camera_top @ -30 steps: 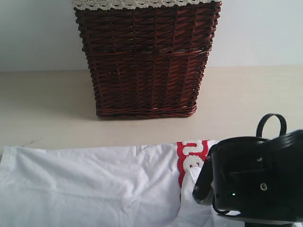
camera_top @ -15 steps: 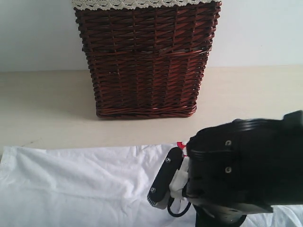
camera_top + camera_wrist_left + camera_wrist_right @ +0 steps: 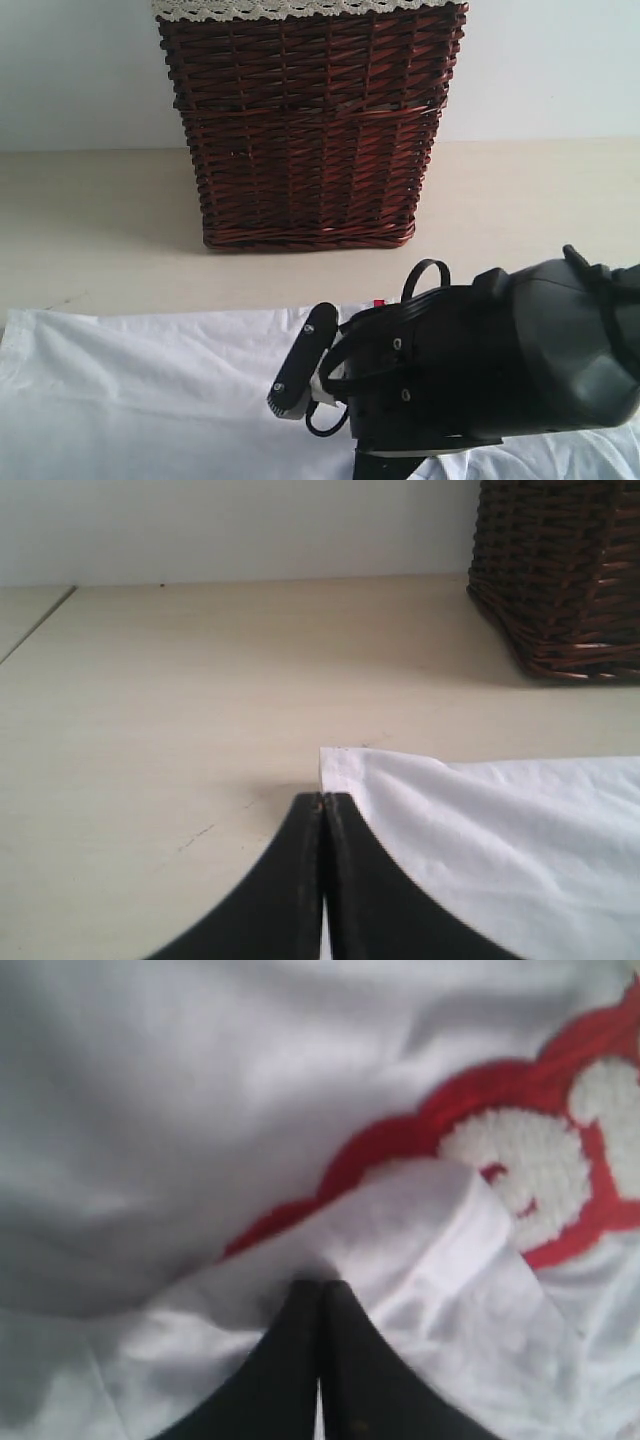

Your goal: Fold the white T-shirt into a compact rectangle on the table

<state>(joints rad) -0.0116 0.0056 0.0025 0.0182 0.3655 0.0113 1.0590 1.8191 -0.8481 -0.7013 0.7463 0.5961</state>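
The white T-shirt [image 3: 150, 390] lies spread along the near part of the table [image 3: 100, 230]. My right arm [image 3: 480, 370] hangs low over its right half and hides most of the red band [image 3: 400, 1150] with the fuzzy white letters. The right gripper [image 3: 321, 1285] is shut on a raised fold of the shirt [image 3: 420, 1220], which bunches at the tips. In the left wrist view the left gripper [image 3: 323, 798] is shut, high above the shirt's side edge near a corner [image 3: 335, 760]. The cloth there lies flat, and none of it is pinched.
A dark brown wicker basket [image 3: 310, 120] with white lace trim stands at the back middle of the table, against a white wall. The same basket [image 3: 560, 570] appears beyond the shirt in the left wrist view. Bare table lies between it and the shirt.
The right arm has swept left across the shirt and shut its jaws on cloth, covering the red band. The shirt's left part and the basket have not moved.
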